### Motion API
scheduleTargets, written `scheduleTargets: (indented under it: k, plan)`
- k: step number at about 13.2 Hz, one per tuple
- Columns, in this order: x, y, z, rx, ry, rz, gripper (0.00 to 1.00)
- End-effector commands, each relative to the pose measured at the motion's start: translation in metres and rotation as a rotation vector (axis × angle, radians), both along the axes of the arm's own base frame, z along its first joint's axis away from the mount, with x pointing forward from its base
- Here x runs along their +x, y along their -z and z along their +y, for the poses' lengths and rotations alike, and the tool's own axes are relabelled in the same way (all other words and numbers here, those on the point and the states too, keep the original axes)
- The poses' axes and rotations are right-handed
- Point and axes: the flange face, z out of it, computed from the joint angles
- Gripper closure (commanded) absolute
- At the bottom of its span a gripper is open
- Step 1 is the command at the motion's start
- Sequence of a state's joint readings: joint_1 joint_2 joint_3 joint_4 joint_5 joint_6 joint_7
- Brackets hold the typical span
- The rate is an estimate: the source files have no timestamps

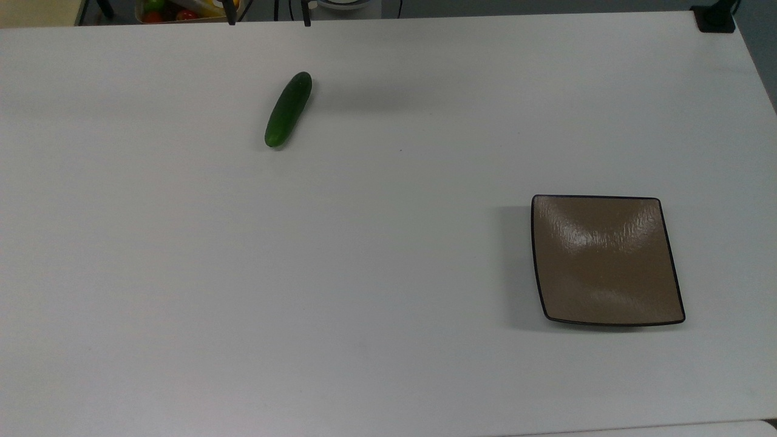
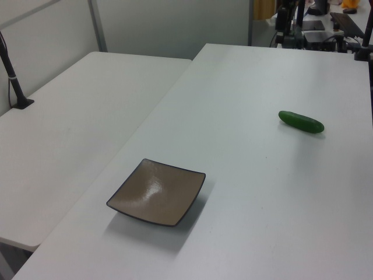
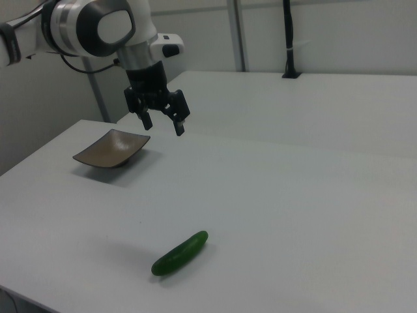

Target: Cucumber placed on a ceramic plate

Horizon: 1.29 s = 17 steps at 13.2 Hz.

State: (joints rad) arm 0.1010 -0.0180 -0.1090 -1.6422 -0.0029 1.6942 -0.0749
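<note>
- The white table [image 1: 388,273] bears both task things; in the left view a second white table [image 2: 70,122] butts against it on the left view's left.
- The robot arm [image 3: 98,29], white with dark joints, reaches in from the right view's upper left; no readable writing or brand mark shows on it.
- The gripper [image 3: 163,124] hangs in the air above the table, just to the right view's right of the plate and well apart from the cucumber — its two dark fingers [image 3: 180,125] are spread with nothing between them.
- The ceramic plate [image 1: 607,261] is square, glossy brown-taupe with a thin dark rim, and sits bare on the table at the top view's right; it carries no lettering.
- The cucumber [image 1: 288,109] — small, dark green, rounded at both ends — lies flat on the table at the top view's upper left, well apart from the plate and slightly slanted.
- A container of coloured produce [image 1: 182,9] peeks in beyond the table's far edge in the top view.
</note>
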Motion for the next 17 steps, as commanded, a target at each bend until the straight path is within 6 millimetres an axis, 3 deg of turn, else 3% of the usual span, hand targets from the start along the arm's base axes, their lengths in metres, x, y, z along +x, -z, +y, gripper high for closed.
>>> scheduleTargets:
  k: [1,9,17]
  plan:
    - [0.003,0.012,0.02,0.022,-0.04,-0.002,0.0]
    - [0.004,0.016,0.023,0.02,-0.055,0.007,0.0]
    - [0.0,0.059,0.021,0.01,-0.06,0.093,0.0]
